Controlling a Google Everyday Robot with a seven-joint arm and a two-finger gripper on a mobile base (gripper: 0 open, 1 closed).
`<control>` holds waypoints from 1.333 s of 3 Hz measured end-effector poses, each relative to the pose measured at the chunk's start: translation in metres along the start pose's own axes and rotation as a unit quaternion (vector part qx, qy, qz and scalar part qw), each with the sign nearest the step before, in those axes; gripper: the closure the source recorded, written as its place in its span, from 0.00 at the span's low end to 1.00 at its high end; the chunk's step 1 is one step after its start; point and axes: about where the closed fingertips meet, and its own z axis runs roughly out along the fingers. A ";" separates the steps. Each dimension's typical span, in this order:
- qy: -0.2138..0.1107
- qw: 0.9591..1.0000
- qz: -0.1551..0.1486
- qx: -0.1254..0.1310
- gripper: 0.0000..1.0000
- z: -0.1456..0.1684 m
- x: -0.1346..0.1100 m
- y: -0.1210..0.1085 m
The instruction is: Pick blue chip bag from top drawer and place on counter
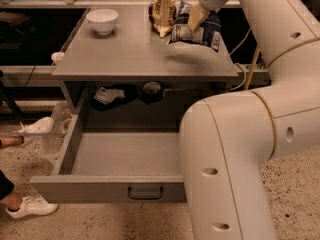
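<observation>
My gripper (pixel 196 20) is shut on the top of the blue chip bag (pixel 204 34) and holds it just above the back right part of the counter (pixel 125 54). The bag's shadow falls on the counter below it. The bag hangs right beside a brown and tan upright bag (pixel 161 14). The top drawer (pixel 100 188) is pulled wide open below the counter, and the front part of its inside is bare. Its small dark handle (pixel 145 192) is at the centre of the front panel.
A white bowl (pixel 102 20) sits at the counter's back left. Small items (pixel 111 95) lie in the dark back part of the drawer. A person's white shoes (pixel 36 126) (pixel 27 206) stand at the left. My own arm (pixel 235 154) fills the right foreground.
</observation>
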 end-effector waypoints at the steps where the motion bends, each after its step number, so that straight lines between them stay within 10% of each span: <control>1: 0.022 0.999 0.022 -0.011 1.00 0.038 0.020 -0.005; 2: 0.039 0.998 0.032 -0.040 1.00 0.078 0.039 0.001; 4: 0.036 0.998 0.031 -0.039 0.59 0.074 0.036 0.001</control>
